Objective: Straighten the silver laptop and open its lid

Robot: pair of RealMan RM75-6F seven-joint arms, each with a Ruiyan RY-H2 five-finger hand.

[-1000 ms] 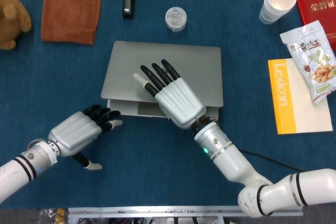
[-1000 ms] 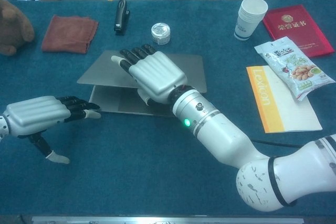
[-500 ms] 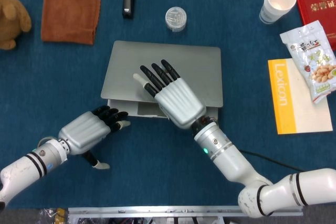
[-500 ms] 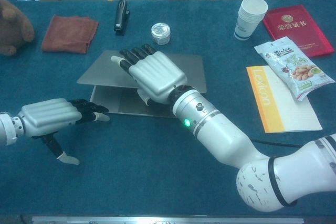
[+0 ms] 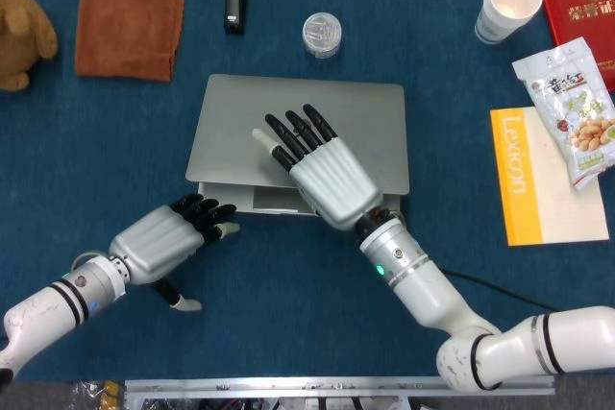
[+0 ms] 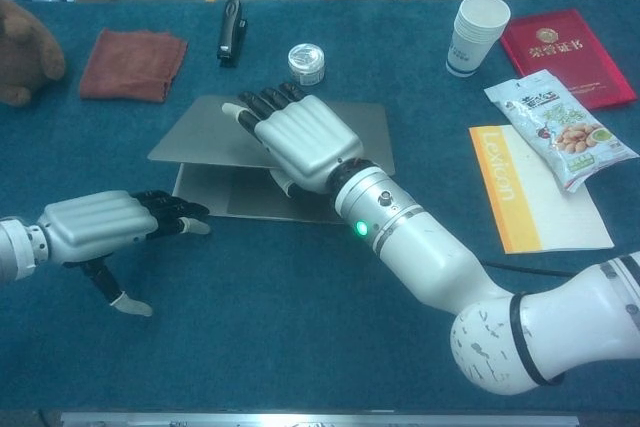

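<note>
Right hand (image 5: 327, 175) lies flat, fingers extended together, on the lid of the silver laptop (image 5: 365, 127), which stands slightly raised. Left hand (image 5: 163, 240), fingers extended and empty, sits at the front-left edge; bare table (image 5: 288, 314) lies before it.

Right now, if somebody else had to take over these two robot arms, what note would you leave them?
Right hand: fingers spread, resting flat on the silver laptop's lid, thumb under its front edge, holding it up.
Left hand: free, fingers extended toward the laptop's front left corner; contact cannot be judged.
Silver laptop: mid-table, looks roughly square to the table edge.
Done: lid cracked open slightly, a strip of the base showing at the front.
Left: steady the base and raise the lid fully.
</note>
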